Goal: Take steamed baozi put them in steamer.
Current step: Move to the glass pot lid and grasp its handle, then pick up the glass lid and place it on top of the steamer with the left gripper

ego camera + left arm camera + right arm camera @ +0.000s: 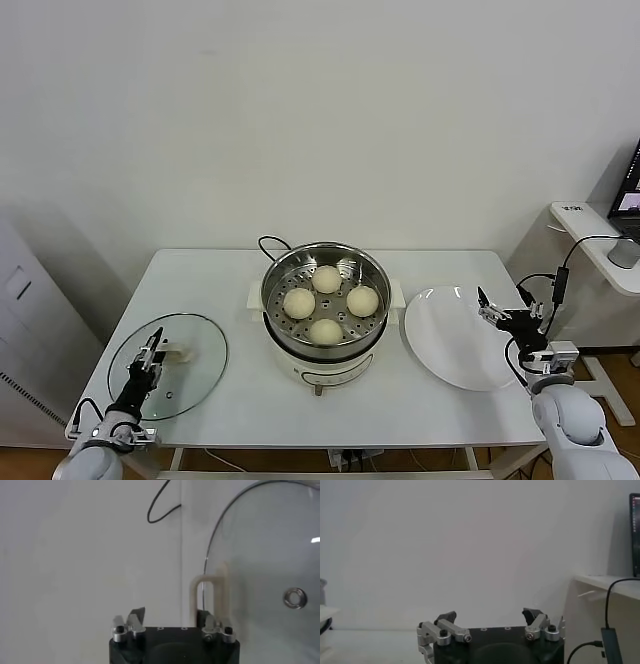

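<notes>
All four buns sitting in steamer, plate bare; both end effectors hanging apart, holding nothing: left end effector, right end effector.

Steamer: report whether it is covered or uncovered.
Uncovered. The steamer stands open with four baozi visible on its perforated tray; the glass lid lies flat on the table to its left.

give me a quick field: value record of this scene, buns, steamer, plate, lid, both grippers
baozi: four steamed baozi in the steamer tray
steamer: steamer at table centre, uncovered
plate: white plate to the steamer's right, bare
lid: glass lid flat on the table, left of the steamer
left gripper: left gripper over the lid, fingers open
right gripper: right gripper over the plate's right edge, fingers open
</notes>
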`<action>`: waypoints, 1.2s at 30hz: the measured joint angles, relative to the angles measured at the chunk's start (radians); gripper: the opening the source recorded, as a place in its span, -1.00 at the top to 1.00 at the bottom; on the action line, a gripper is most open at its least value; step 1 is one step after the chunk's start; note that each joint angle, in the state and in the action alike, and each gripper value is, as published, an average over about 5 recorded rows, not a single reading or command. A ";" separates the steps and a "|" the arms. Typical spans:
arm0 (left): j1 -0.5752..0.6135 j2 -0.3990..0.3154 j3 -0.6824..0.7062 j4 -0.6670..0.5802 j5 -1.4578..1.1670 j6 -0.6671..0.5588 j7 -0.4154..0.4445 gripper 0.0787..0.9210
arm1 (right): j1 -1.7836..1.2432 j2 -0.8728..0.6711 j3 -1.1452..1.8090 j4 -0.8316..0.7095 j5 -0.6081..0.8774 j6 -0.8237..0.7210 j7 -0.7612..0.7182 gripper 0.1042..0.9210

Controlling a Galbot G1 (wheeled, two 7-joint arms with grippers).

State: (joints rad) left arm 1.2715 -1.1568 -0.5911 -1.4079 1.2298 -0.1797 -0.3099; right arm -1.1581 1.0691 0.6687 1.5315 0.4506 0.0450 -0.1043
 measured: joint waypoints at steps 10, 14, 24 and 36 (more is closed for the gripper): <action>0.007 0.017 -0.017 -0.025 -0.019 -0.028 -0.012 0.76 | 0.000 -0.013 0.009 0.005 0.002 -0.005 0.003 -0.76; 0.009 0.031 -0.027 -0.070 -0.039 -0.022 0.005 0.92 | -0.002 -0.016 0.015 0.008 0.004 -0.005 0.002 -0.76; -0.026 0.090 -0.012 -0.221 -0.145 0.070 0.124 0.92 | -0.002 -0.018 0.018 0.021 0.012 -0.010 -0.006 -0.76; -0.158 0.132 0.150 -0.382 -0.143 0.297 0.312 0.92 | -0.004 -0.025 0.025 0.026 0.012 -0.009 -0.007 -0.76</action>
State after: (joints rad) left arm 1.1135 -1.0248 -0.4410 -1.7896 1.0868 0.1173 0.0017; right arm -1.1625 1.0436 0.6942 1.5573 0.4621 0.0359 -0.1114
